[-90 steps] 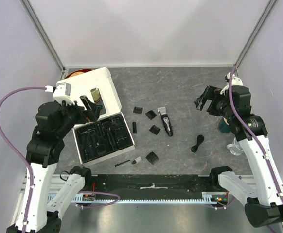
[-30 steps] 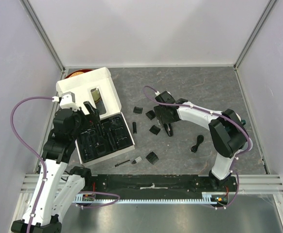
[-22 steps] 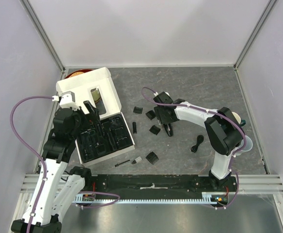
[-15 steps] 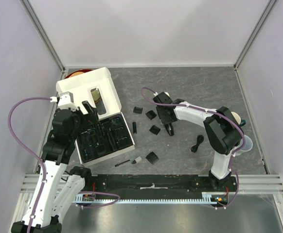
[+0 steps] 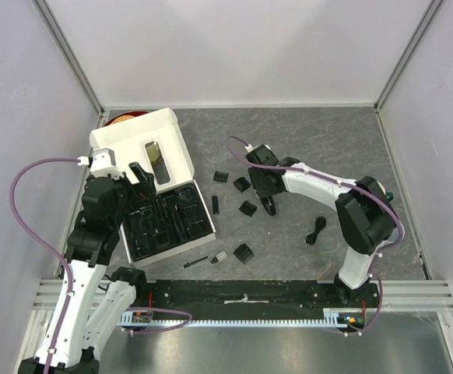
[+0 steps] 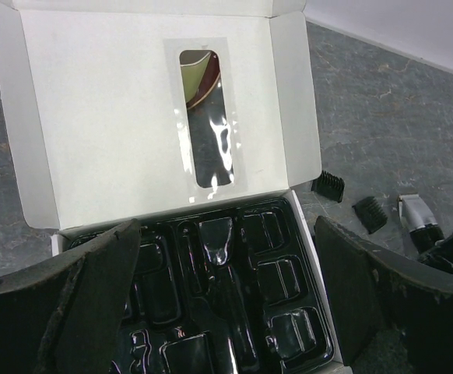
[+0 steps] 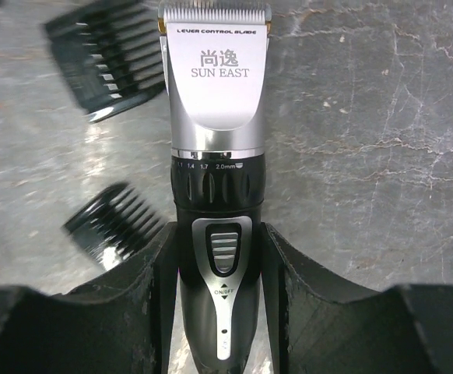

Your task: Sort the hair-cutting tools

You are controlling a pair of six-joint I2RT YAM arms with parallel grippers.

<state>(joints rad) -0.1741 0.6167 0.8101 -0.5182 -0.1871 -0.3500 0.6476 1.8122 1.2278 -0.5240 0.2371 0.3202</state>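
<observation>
Clock directions are read on the top view, with 12 pointing away from the arm bases.

- Step in hand: pickup of the clipper [image 7: 217,156]. It is held a little off the table [image 5: 320,148] just right of centre, blade head toward 12.
- Your right gripper [image 7: 217,265] is closed on the clipper, with the pads [image 7: 158,296] pressed to both sides of the black body just below the dial. I judge that it has just been lifted.
- Your left gripper [image 5: 145,173] is spread wide and holds nothing. It hangs over the 12 o'clock edge of the tray [image 6: 298,234].
- Next move, as I judge it: keep lifting straight up, carry toward 9 and lay the clipper in the long moulded slot [image 6: 225,304]. You will need to turn the wrist to match the slot's line.
- In the way:
  - Two comb guards [image 5: 241,185] [image 5: 247,208] sit just beside the clipper at 10 and 7, so a low drag would shove them.
  - A short black piece [image 5: 215,204] lies between the clipper and the tray.
  - The left gripper is over the tray, so move it off first.
- Elsewhere:
  - There are guards at [image 5: 221,177] and [image 5: 244,252].
  - What is probably the small brush [image 5: 198,262] is at 7.
  - The cord [image 5: 315,231] is at 4, well apart.
  - The box [image 5: 133,139] lid stands open at 10.
</observation>
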